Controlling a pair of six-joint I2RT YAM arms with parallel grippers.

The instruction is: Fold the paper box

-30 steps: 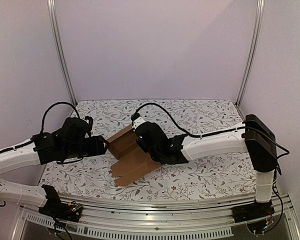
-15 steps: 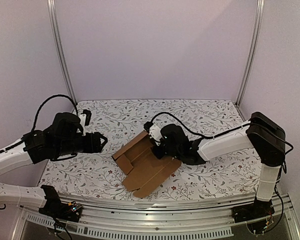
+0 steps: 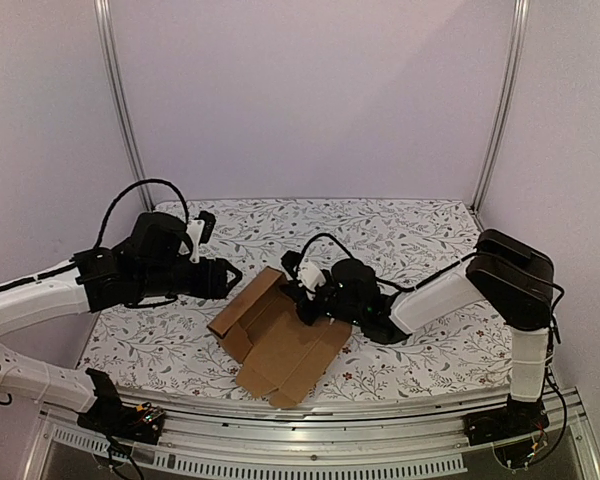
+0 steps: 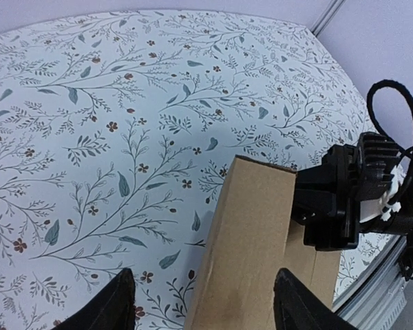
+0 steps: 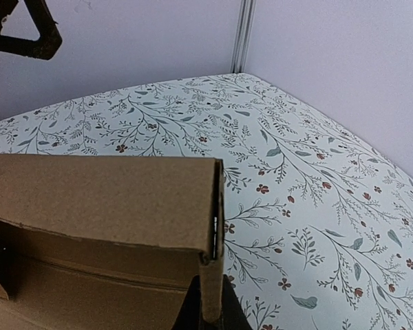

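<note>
Lying mid-frame in the top view on the floral-printed table cover (image 3: 420, 230), the plain brown corrugated cardboard paper box (image 3: 285, 345) is only part-folded. Its long axis appears to run diagonally from lower left to upper right, with the raised wall on its upper-left edge and flat flaps pointing toward the bottom of the frame. The right gripper (image 3: 305, 293) is pinched narrow on that wall's end. The left gripper (image 3: 230, 275), spread wide, hovers just upper-left of the box; its wrist view shows the wall between its fingers (image 4: 117, 302).
</note>
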